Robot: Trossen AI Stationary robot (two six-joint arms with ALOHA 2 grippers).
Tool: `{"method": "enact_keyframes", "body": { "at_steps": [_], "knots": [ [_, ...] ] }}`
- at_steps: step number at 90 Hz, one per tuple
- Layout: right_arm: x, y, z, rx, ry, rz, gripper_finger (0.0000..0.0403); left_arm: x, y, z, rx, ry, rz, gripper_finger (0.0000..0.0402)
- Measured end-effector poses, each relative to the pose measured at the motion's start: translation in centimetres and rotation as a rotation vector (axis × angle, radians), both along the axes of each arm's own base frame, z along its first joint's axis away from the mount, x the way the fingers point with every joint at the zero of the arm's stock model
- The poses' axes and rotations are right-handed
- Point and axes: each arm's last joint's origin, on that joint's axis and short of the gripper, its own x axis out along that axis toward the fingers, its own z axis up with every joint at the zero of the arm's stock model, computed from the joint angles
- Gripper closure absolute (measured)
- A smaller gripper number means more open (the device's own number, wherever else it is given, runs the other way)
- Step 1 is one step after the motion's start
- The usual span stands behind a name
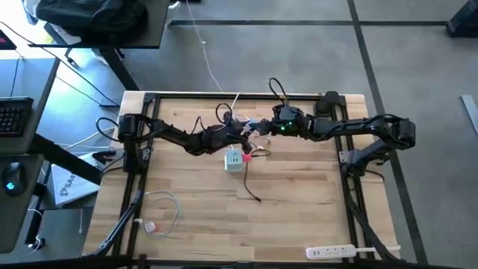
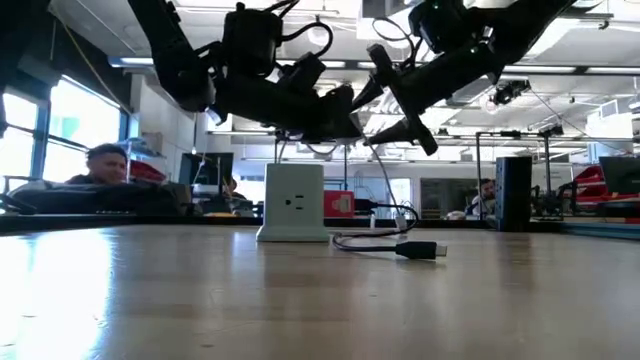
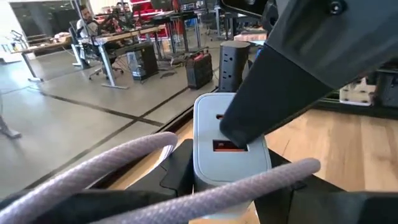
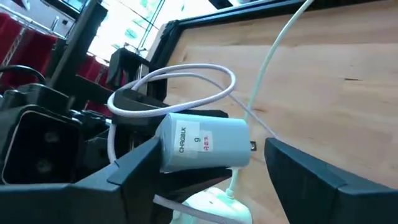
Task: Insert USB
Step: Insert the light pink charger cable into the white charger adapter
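While both arms meet over the middle of the table, the USB sits in the side of the white charger cube, and neither gripper holds it. Its black cable trails toward the near edge. The left gripper hangs just behind the cube. In its wrist view a pale charger block sits between its jaws, which look clamped on it. The port face is turned outward, probably so that a plug can be pushed in. The right gripper faces it with jaws wide apart and empty, the block lying ahead between them, likely lining up or about to go for the plug. A white cable loops over the block. Only the high view shows which arm is which. The low view shows the cube standing upright on the table and both grippers well clear above it. It also shows the cable's dark far end lying flat, which the high view barely resolves. Only the left wrist view shows the block's reddish port, and only the right wrist view its printed label.
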Motion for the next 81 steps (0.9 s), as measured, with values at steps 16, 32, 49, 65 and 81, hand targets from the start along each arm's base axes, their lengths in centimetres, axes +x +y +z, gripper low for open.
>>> {"method": "enact_keyframes", "body": {
  "at_steps": [16,32,49,65,81],
  "knots": [
    [-0.06,-0.24,0.05,-0.027,0.006,0.001,0.0176,0.00,-0.11,-0.01,0.039,0.026,0.006,0.0299],
    [-0.08,-0.29,0.06,-0.049,0.014,0.006,0.0178,0.00,-0.15,-0.01,0.033,0.021,0.005,0.0294],
    [-0.09,-0.31,0.07,-0.079,0.026,0.016,0.0178,0.00,-0.17,-0.02,0.031,0.020,-0.001,0.0294],
    [-0.07,-0.26,0.07,-0.088,0.030,0.019,0.0178,0.01,-0.19,-0.01,0.032,0.019,-0.005,0.0294],
    [-0.07,-0.26,0.07,-0.090,0.031,0.020,0.0178,0.01,-0.19,0.00,0.033,0.019,-0.005,0.0293]
  ]
}}
